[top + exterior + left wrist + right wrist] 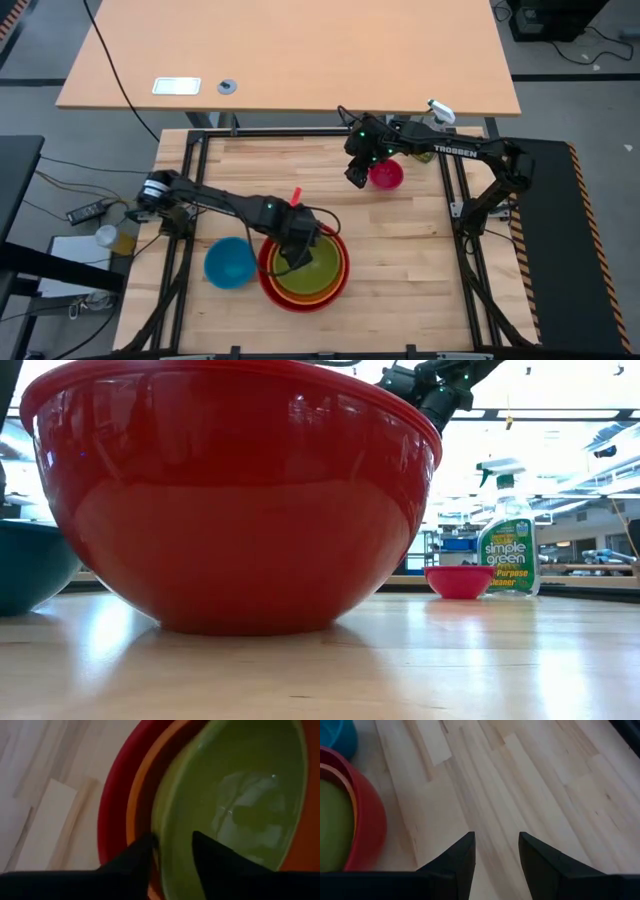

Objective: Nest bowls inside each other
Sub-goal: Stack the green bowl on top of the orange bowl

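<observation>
The red bowl stands on its base near the table's front middle. The orange bowl sits inside it, and the lime green bowl sits inside the orange one. My left gripper is open over the stack's left side, pointing down, with its fingers on either side of the green bowl's rim. The blue bowl stands on the table just left of the stack. The pink bowl stands at the far right. My right gripper hangs open just left of the pink bowl, above bare wood. My left gripper comes from above with one finger inside the green bowl and the other outside it, over the orange bowl. The rim lies close to the outer finger; I cannot tell whether either finger touches it. The green bowl rests in the stack.
A clear spray bottle stands behind the pink bowl at the far right edge. Bare wood lies between the stack and the pink bowl. A black frame borders the table.
</observation>
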Robot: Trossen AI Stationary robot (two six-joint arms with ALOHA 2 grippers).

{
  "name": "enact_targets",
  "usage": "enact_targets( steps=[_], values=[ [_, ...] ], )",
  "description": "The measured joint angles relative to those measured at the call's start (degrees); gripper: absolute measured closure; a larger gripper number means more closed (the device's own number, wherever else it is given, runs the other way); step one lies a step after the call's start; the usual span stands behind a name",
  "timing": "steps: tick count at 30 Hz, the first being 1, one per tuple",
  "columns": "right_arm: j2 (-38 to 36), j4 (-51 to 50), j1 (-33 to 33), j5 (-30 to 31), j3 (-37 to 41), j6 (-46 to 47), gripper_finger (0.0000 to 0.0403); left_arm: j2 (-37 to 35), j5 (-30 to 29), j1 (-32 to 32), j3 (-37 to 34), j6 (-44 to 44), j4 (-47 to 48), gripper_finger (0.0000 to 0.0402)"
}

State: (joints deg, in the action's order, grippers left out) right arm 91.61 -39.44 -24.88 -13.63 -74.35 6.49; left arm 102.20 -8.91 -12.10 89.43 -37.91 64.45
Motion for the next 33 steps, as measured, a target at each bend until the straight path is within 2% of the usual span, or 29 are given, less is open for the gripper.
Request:
enact_targets(
  steps=[4, 6, 11, 14, 18, 22, 25, 29, 33],
  values=[
    [0.0, 0.0, 0.2, 0.0, 0.0, 0.0, 0.0245, -2.7, -1.0, 0.0, 0.0, 1.0, 4.1, 0.0208],
    [0.0, 0.0, 0.3, -0.2, 0.0, 0.4, 0.0245, -4.2, -3.6, 0.0, 0.0, 2.0, 7.0, 0.0195],
    [0.0, 0.4, 0.8, -0.1, 0.0, 0.9, 0.0245, -8.8, -10.8, -1.8, -1.2, 5.3, 10.1, 0.0193],
    [0.0, 0.7, 1.0, 0.2, 0.0, 1.2, 0.0245, -13.8, -11.4, -2.8, -6.8, 5.7, 7.3, 0.0202],
    [0.0, 2.0, 1.2, 0.3, 0.0, 1.6, 0.0245, -21.7, -10.5, -2.9, -16.9, 1.7, -0.5, 0.0216],
    [0.0, 3.3, 1.6, 0.3, 0.0, 2.8, 0.0245, -28.6, -9.2, -2.9, -24.4, -5.0, -0.1, 0.0224],
    [0.0, 4.5, 2.2, 0.3, 0.0, 2.8, 0.0245, -32.8, -5.1, -2.9, -28.4, -5.3, -0.1, 0.0228],
    [0.0, 6.6, 2.9, 0.4, 0.0, 2.6, 0.0245, -34.3, 0.4, -2.9, -32.9, -2.2, -0.5, 0.023],
    [0.0, 7.8, 3.3, -0.8, 0.0, 2.9, 0.0245, -34.4, 1.1, -2.8, -32.3, -1.3, -6.5, 0.023]
  ],
)
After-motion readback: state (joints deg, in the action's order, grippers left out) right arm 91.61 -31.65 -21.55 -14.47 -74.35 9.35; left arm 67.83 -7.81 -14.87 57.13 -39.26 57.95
